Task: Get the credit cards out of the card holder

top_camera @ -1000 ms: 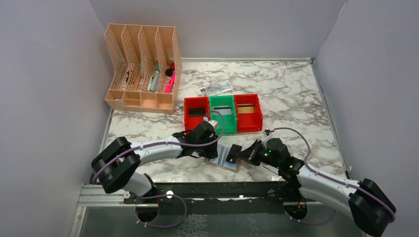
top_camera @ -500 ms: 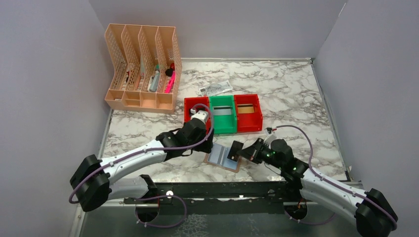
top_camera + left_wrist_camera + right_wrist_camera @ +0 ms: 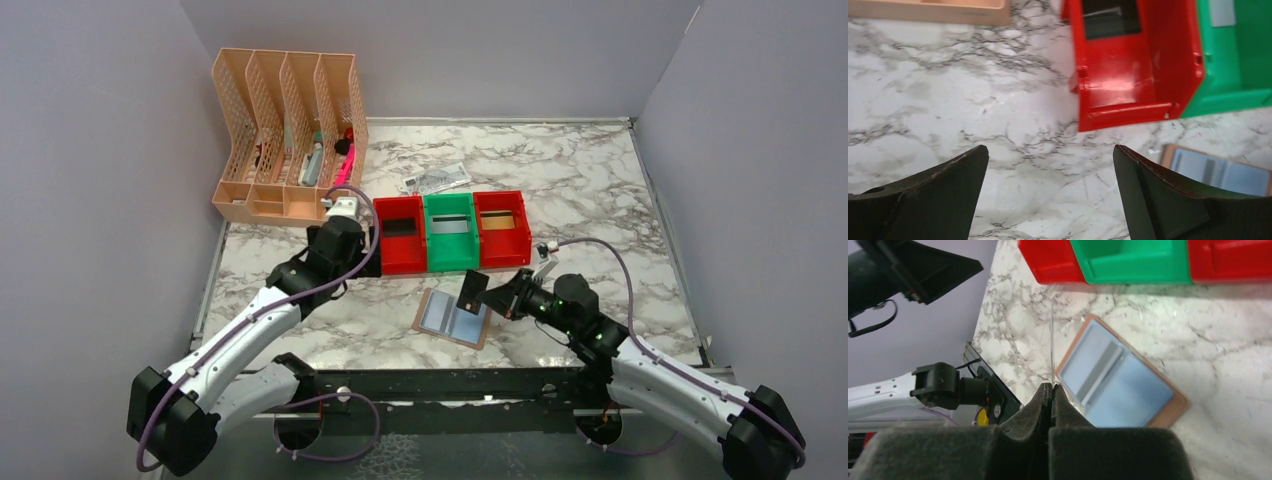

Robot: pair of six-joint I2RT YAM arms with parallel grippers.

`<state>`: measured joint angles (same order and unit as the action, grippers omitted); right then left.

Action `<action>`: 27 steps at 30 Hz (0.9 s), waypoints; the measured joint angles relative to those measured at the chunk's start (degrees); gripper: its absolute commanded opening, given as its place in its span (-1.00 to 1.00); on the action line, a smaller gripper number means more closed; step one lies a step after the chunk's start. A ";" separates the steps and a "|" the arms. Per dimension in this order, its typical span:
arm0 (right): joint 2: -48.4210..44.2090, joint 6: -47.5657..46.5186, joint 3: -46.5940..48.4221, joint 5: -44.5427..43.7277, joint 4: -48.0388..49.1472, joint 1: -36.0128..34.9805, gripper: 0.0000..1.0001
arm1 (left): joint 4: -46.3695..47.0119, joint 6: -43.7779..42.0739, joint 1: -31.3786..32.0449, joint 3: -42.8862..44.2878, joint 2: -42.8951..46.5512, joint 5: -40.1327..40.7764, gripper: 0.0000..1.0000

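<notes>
The marble surface point(image 3: 600, 200) carries a peach rack point(image 3: 290, 140) at its far left and three bins point(image 3: 450, 250) in a row, red, green, red, each holding one card point(image 3: 450, 226). Just near of them the holder point(image 3: 452, 318) lies open, blue panels up. The left fingers point(image 3: 338, 248) hang spread wide and empty beside the row's left end. The right fingers point(image 3: 497, 297) are pinched on a dark card point(image 3: 472, 290), held upright by the holder.

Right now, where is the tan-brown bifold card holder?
In the top view, the card holder lies open on the near side of the green plastic bin, beside the right gripper.
</notes>
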<state>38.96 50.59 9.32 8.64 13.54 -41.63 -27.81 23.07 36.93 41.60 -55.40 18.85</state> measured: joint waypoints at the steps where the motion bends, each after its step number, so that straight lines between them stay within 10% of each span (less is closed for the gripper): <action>1: 0.15 -0.90 0.85 0.00 -0.04 0.00 -0.99 | -0.24 -0.24 -1.90 0.00 0.09 -0.11 0.98; 27: 43.78 -34.01 45.29 -3.39 -7.48 -1.57 -0.98 | -1.49 -0.83 -9.79 -1.05 8.87 6.82 0.98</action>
<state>82.74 16.58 54.61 5.26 6.07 -43.20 -29.30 22.24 27.14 40.56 -46.52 25.67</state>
